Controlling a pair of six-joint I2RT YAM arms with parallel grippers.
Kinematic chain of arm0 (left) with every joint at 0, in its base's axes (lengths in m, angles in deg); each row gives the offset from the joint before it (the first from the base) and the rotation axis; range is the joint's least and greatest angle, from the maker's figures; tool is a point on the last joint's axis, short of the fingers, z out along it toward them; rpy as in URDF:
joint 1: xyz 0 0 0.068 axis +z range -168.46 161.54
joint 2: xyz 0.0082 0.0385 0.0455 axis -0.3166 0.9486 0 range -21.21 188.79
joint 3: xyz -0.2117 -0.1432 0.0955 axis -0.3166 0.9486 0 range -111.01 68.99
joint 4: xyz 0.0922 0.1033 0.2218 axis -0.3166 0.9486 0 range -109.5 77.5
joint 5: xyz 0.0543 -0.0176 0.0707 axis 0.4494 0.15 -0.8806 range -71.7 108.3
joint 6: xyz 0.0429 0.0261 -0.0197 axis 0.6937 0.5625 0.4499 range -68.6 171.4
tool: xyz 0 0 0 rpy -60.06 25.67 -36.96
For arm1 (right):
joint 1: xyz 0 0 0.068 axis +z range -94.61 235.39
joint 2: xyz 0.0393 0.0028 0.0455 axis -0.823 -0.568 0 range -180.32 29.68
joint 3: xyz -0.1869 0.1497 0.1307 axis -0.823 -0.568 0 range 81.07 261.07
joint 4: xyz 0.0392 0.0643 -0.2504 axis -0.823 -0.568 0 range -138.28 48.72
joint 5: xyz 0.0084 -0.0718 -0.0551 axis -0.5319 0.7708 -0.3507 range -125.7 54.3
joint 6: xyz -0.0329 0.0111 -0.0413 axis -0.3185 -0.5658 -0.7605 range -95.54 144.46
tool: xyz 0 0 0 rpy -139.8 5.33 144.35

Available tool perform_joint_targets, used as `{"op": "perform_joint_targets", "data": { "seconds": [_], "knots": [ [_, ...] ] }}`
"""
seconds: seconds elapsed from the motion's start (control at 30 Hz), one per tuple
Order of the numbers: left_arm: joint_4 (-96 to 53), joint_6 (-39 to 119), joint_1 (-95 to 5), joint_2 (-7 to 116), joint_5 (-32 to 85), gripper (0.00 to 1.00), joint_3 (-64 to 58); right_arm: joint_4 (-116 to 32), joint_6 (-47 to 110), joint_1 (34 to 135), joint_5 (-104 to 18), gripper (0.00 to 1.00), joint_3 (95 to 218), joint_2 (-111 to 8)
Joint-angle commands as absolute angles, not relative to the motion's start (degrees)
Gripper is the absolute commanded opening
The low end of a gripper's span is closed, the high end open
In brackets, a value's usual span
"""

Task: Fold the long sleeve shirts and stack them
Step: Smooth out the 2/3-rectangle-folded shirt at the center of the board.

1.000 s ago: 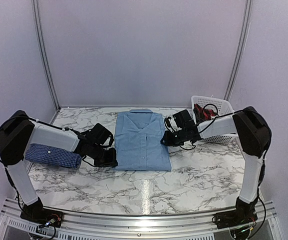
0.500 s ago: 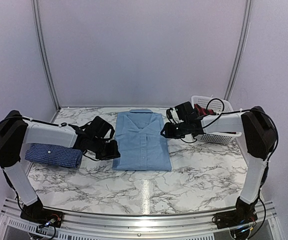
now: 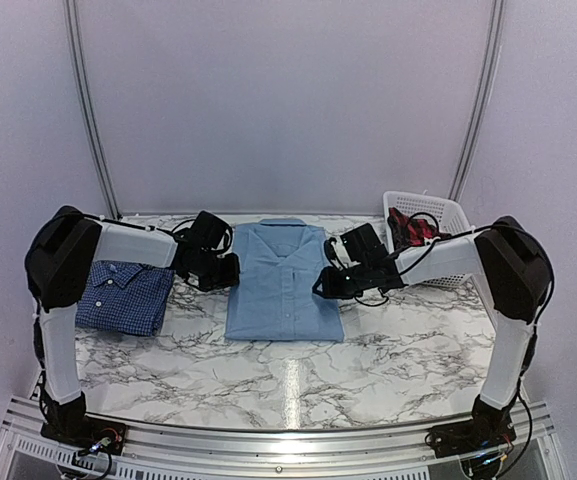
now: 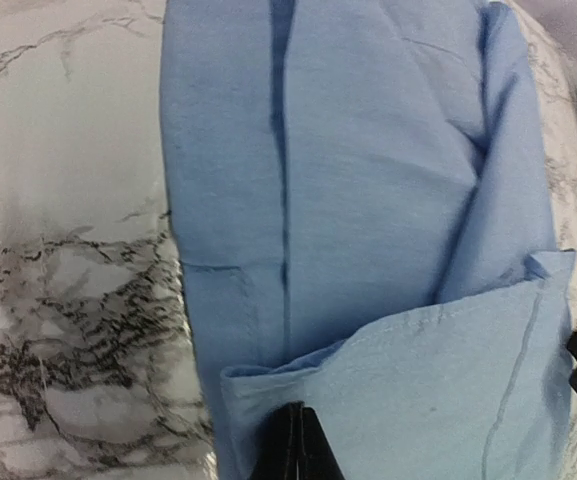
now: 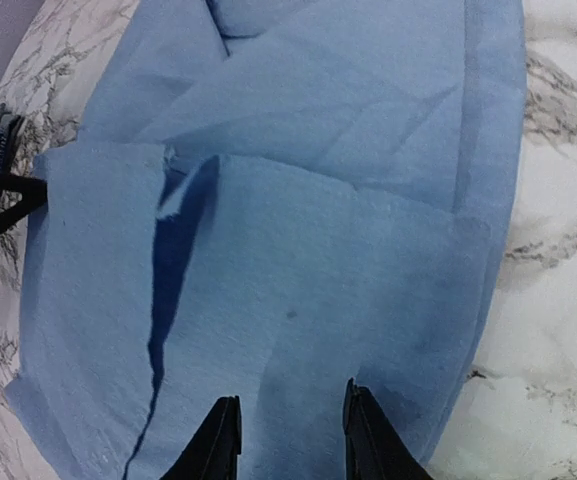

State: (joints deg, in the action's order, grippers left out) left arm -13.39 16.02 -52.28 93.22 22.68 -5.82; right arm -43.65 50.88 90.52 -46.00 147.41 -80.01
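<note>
Our left gripper point(image 4: 298, 425) has its jaws pressed together over the edge of a loose top layer of the light blue shirt point(image 3: 283, 285), and we judge it empty. Our right gripper point(image 5: 290, 398) holds its jaws part-way apart over the same cloth with nothing bunched between them, so we read no grip there.

On the table point(image 3: 408, 340), the checked shirt point(image 3: 128, 295) lies folded at 9 o'clock of the light blue one. The light blue shirt sits mid-table, collar at 12 o'clock and hem at 6, with a gripper at each side edge. A white basket point(image 3: 446, 272) stands at its 2 o'clock.

We take the step in hand to be a crosswise fold of the light blue shirt. To do it well, both grippers should take hold of the edge before either arm lifts. Both arms should then travel level together, keeping the crease straight and the placket from gaping.

The light blue cloth looks thin, smooth and limp, with a stitched line along its edge. The checked shirt is a flat dark rectangle with a fine white grid. The marbled top looks slick, and the basket is plastic lattice.
</note>
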Motion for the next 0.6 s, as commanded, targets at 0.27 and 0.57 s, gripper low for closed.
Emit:
{"op": "perform_joint_targets", "data": {
  "seconds": [0.27,0.57],
  "knots": [
    [-12.43,19.20,-49.22,100.85,24.65,0.03,-12.44,-43.76,51.58,91.42,-43.22,0.31,142.08,-76.63],
    [-11.51,20.93,-49.22,93.37,23.03,0.14,-8.91,-44.19,49.11,94.64,-43.33,0.31,154.36,-80.25]
  ]
}}
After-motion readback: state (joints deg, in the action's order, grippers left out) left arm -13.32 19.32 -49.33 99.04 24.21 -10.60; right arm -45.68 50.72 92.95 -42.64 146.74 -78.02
